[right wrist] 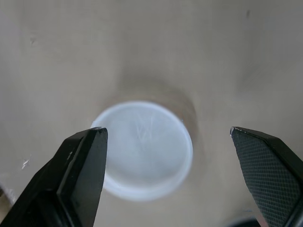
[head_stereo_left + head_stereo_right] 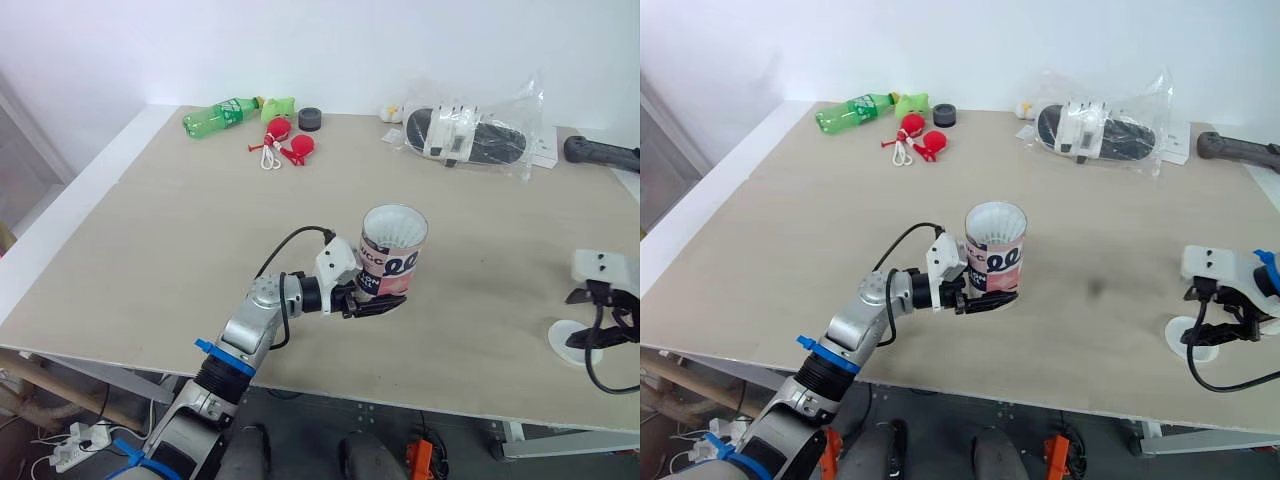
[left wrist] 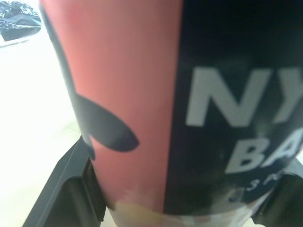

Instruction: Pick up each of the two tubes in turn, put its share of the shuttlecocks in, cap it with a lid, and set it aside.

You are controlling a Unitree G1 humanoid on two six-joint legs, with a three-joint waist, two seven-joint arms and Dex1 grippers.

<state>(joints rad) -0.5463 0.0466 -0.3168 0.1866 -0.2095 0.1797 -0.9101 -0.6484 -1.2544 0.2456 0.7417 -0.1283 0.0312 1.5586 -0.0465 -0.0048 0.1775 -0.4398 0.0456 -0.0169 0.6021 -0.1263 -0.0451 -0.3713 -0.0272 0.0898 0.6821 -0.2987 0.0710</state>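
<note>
Evidently the tube [image 2: 392, 252] is held upright, clenched near its base by the left gripper [image 2: 372, 300], so that it is steadied for capping, while the lid [image 1: 142, 153], flat on the table [image 2: 180, 240], is straddled from above by the spread, empty fingers of the right gripper [image 1: 166, 132].

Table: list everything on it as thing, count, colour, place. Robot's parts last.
tube: 1, pink and black, upright, front middle of the table
shuttlecocks: count unclear, white, inside the tube
lid: 1, white, flat at front right
bottle: 1, green, lying at far left
red toys: small cluster, red with white cord, beside the bottle
ring: 1, black, next to the toys
plastic bag: 1, clear, black and white contents, far right
left claw: shut on the tube
right claw: open, above the lid
</note>
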